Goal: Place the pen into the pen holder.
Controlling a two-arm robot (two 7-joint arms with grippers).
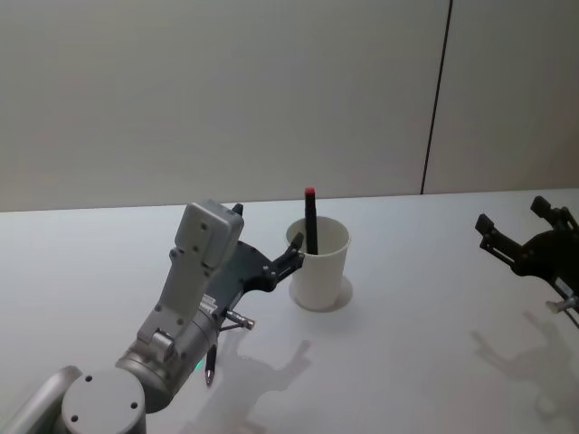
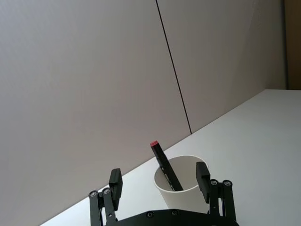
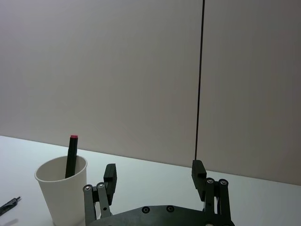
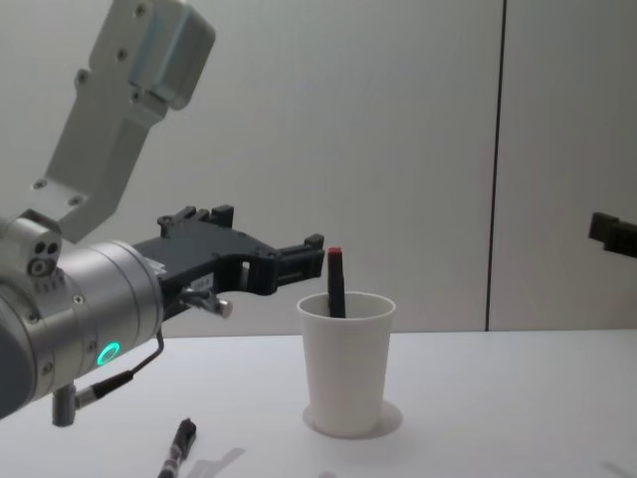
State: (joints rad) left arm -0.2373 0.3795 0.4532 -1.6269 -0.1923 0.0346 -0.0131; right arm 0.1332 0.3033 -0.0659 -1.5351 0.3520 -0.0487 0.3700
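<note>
White table (image 1: 425,312), pen (image 1: 310,221) in pen holder (image 1: 317,276), left fingers (image 1: 291,256) spread empty beside it, right fingers (image 1: 486,226) open.

Plain grey wall (image 1: 226,90) w/ dark vert. seam (image 1: 436,99) behind white table (image 1: 407,362).

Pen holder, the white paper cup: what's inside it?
One black pen with a red end stands in the plain white paper cup, its top sticking above the rim. The cup wall hides its lower part and the cup's bottom.
</note>
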